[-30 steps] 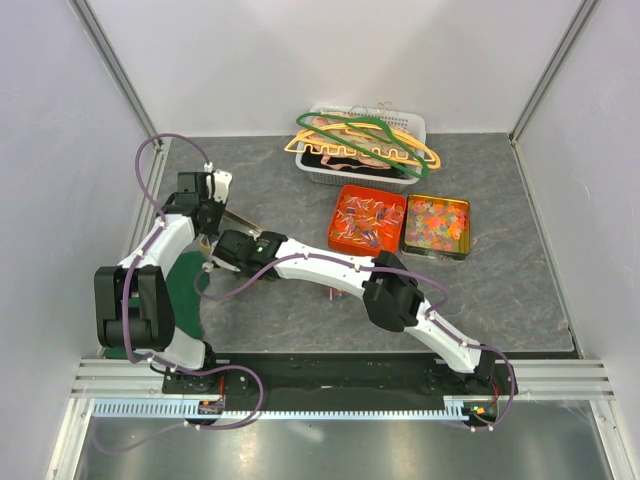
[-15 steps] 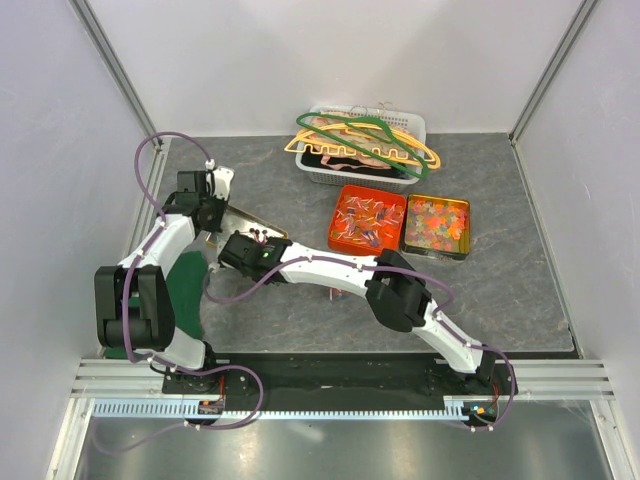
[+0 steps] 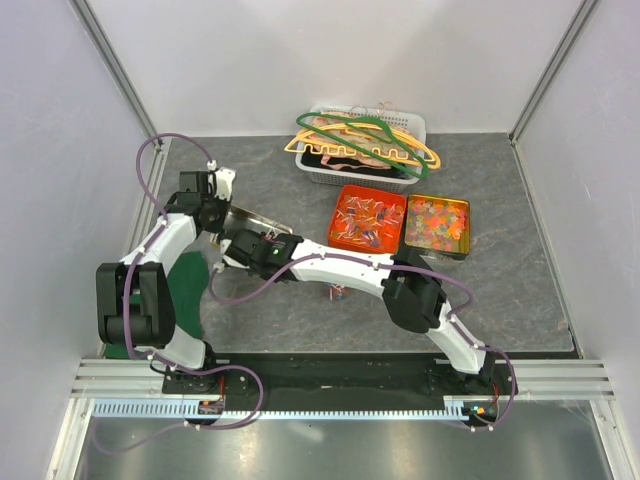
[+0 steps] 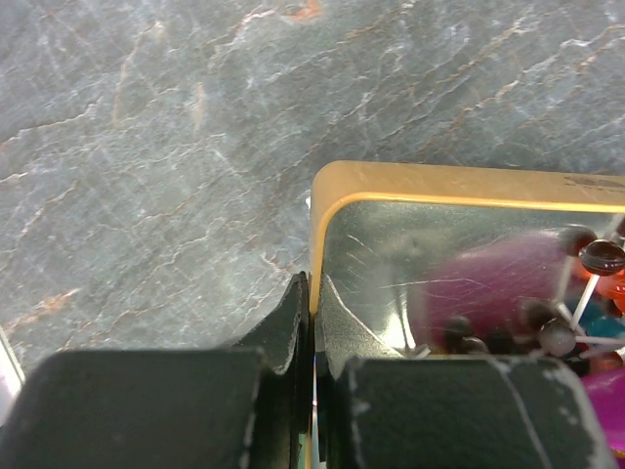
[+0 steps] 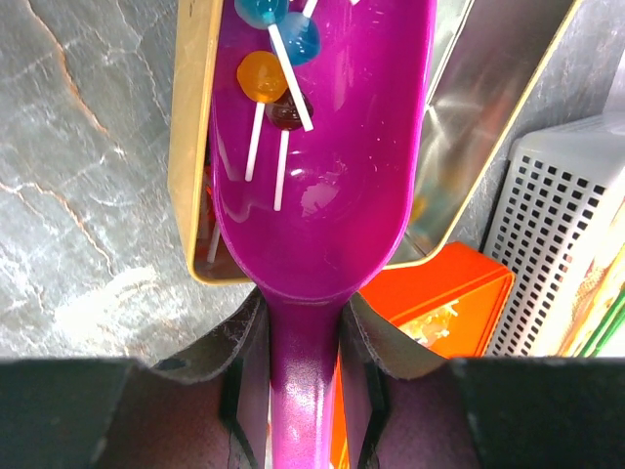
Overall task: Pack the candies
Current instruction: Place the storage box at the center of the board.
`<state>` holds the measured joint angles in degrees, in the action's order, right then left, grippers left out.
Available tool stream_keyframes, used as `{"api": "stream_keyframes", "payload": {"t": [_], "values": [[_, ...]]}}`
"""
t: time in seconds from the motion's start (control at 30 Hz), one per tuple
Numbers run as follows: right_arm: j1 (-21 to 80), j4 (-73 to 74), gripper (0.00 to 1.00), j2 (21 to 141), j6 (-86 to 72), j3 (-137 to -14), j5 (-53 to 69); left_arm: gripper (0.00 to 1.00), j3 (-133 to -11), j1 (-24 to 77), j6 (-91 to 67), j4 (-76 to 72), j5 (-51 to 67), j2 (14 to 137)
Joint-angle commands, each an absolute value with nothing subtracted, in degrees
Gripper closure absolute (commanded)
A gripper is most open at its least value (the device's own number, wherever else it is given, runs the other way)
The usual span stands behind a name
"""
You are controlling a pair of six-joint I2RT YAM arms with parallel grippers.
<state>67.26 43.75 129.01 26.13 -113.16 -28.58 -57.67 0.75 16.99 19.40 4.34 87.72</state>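
Observation:
My right gripper is shut on the handle of a purple scoop. The scoop holds a few candies, round blue, orange and dark sweets on white sticks. It hangs over an open gold tin. My left gripper is shut on that gold tin's rim, one finger inside and one outside. More candies lie inside the tin. From above, the gold tin sits at the left, between the left gripper and the right gripper.
An orange tin full of candies and a second gold tin of orange sweets stand at the back right. A white basket with coat hangers is behind them. A dark green sheet lies near the left arm.
The right arm has carried the scoop a little right and towards the back, over the gold tin. More of the tin shows by the left gripper.

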Motion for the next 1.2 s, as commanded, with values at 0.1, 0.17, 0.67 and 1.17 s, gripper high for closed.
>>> {"api": "stream_keyframes", "payload": {"t": [0.1,0.17,0.67,1.17], "values": [[67.41,35.24,1.0,124.98,26.01,-113.29,-24.35,0.98,-58.45,2.72,10.9,20.3,12.22,87.54],[67.5,35.77,1.0,124.81,26.1,-112.86,-24.43,0.98,-58.27,2.64,10.81,20.39,12.22,87.54],[64.16,33.05,1.0,118.04,20.31,-108.9,-17.06,0.98,-58.8,2.72,11.07,21.0,13.8,90.17],[60.39,32.87,1.0,116.29,19.25,-104.86,-12.74,0.98,-58.98,2.72,11.07,21.18,13.01,90.35]]}}
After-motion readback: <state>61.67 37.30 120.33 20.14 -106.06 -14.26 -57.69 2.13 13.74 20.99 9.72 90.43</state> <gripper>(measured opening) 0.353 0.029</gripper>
